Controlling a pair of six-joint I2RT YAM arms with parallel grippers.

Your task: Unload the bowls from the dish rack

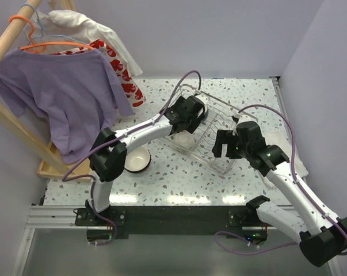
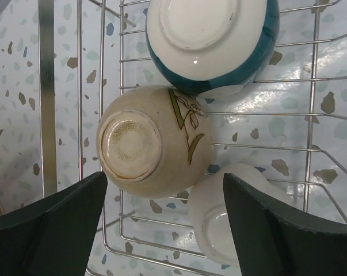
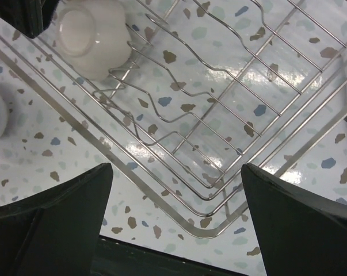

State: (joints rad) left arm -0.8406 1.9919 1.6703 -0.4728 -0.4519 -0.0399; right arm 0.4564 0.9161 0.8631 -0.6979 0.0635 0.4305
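2 white arms with black joints, black wedge-shaped fingers and trailing purple cables.

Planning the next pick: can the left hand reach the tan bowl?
Probably yes: the left hand hangs open over the tan bowl; the white bowl beside it may crowd the grasp.

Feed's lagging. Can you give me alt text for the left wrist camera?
The open left claw hovers over three bowls in the dish rack, their bases toward the camera. A tan bowl sits mid-frame, a teal bowl above it and a white bowl at lower right.
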